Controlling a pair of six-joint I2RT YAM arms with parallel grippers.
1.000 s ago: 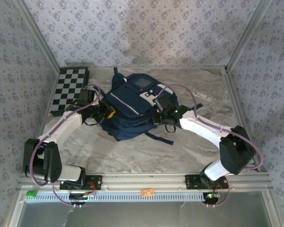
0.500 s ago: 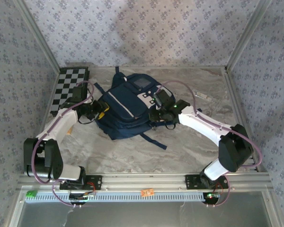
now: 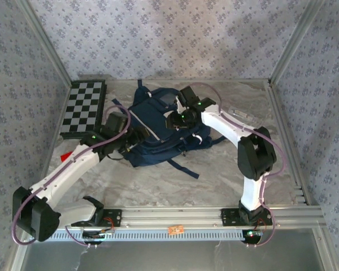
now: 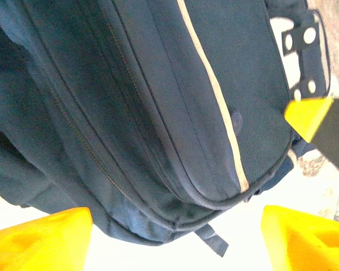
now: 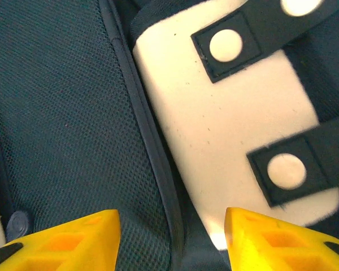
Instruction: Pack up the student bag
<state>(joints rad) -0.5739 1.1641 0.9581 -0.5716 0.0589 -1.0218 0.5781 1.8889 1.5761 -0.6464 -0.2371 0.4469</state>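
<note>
The student bag (image 3: pixel 152 127), a navy backpack with a white stripe and white patches, lies flat in the middle of the table. My left gripper (image 3: pixel 137 137) hovers at its near-left edge, open; in the left wrist view its yellow fingers (image 4: pixel 39 240) stand wide apart over the bag's lower rim (image 4: pixel 158 226), holding nothing. My right gripper (image 3: pixel 172 121) is over the bag's top face, open. In the right wrist view its fingertips (image 5: pixel 62 243) straddle a dark seam (image 5: pixel 158 169) beside the white patch (image 5: pixel 231 118) with snap tabs.
A checkerboard (image 3: pixel 85 107) lies at the back left. A small clear item (image 3: pixel 240 114) rests at the back right near the right arm. A red scrap (image 3: pixel 64 155) sits by the left wall. Patterned walls close in three sides.
Both grippers have opened and let go of the bag's sides. The right gripper moved back and left onto the bag's top; the left gripper shifted right along its near edge.
</note>
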